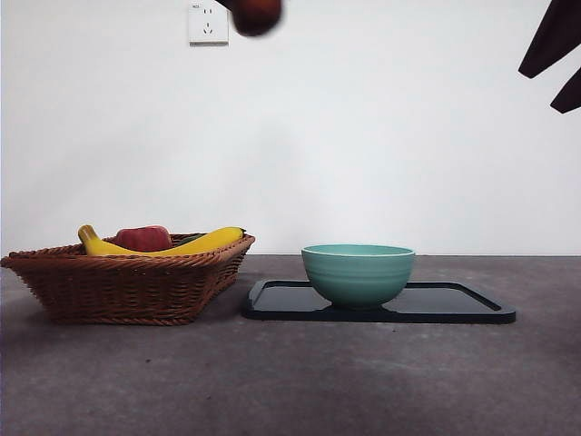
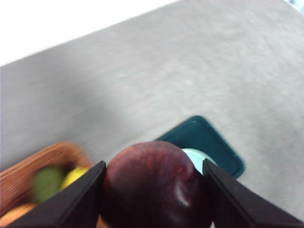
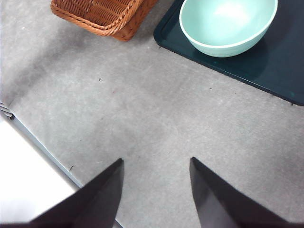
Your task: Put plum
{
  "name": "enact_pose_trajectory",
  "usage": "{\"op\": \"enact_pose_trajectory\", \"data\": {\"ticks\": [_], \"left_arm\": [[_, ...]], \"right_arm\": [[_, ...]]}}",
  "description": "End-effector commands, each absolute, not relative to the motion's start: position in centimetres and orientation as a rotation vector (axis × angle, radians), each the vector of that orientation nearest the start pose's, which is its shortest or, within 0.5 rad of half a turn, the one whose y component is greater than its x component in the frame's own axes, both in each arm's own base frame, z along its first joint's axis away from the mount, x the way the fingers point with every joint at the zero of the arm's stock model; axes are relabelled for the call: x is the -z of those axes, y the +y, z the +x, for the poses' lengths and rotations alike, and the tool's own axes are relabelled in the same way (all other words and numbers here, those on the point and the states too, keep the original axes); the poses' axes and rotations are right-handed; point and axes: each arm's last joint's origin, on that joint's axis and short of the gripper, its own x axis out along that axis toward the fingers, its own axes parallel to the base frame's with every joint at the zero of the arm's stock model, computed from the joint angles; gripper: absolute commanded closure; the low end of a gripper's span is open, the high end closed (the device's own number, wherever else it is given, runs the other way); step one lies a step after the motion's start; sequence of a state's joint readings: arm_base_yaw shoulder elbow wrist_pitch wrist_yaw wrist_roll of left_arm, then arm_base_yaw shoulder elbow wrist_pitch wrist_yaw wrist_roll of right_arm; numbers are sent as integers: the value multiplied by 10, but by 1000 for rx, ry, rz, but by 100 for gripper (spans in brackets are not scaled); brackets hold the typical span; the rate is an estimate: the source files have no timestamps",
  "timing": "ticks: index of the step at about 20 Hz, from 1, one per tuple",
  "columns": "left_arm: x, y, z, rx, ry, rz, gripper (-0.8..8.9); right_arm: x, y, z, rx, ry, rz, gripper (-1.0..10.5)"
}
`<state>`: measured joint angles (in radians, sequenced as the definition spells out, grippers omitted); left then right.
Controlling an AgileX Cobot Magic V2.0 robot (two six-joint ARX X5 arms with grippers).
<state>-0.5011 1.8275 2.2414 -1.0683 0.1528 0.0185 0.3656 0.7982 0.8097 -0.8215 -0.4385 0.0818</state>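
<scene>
My left gripper (image 2: 154, 190) is clamped on the plum (image 2: 154, 187), one black jaw pressed against each side of the glossy, dark maroon fruit, so the jaws stand only as far apart as the plum is wide. I am holding it high in the air, well clear of the table (image 2: 142, 80); in the front view the plum (image 1: 257, 15) shows only as a dark, blurred round shape at the very top edge, just beside the wall socket (image 1: 208, 22).

Far below my left gripper sits the dark tray (image 2: 213, 147), with a sliver of the pale green bowl (image 2: 199, 159) peeking out from behind the plum. Off to the other side beneath it is the wicker basket (image 2: 28, 171), blurred, with something green and something yellow inside.

My right gripper (image 3: 154, 192) hangs over bare table with its jaws partly open, gripping nothing and touching nothing. Ahead of it lie the corner of the basket (image 3: 102, 14) and the bowl (image 3: 228, 26) standing on the tray (image 3: 280, 71). In the front view it appears only as dark tips at the top corner (image 1: 554, 59).

From the front, the basket (image 1: 127, 282) carries bananas (image 1: 195, 243) and a red fruit (image 1: 142, 238), and the bowl (image 1: 358, 272) stands upright on the tray (image 1: 454, 304) just beside the basket.
</scene>
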Motion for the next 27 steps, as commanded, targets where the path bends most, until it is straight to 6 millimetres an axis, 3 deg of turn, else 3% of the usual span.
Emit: {"op": "enact_pose_trajectory", "data": {"ticks": [1, 5, 8, 14, 20, 27], "left_arm": [[-471, -158, 305, 607, 632, 146, 606], [-477, -127, 284, 557, 674, 152, 606], [-462, -116, 274, 537, 712, 149, 606], [-393, -108, 268, 514, 684, 128, 605], [-317, -99, 290, 463, 714, 111, 605], [-257, -101, 306, 457, 708, 109, 605]], "right_arm": [[-290, 64, 132, -734, 844, 90, 725], [-291, 65, 133, -736, 832, 90, 725], [-291, 65, 133, -737, 824, 90, 725], [-291, 65, 133, -738, 824, 90, 725], [-291, 65, 133, -737, 827, 92, 725], [-291, 65, 133, -737, 826, 92, 725]]}}
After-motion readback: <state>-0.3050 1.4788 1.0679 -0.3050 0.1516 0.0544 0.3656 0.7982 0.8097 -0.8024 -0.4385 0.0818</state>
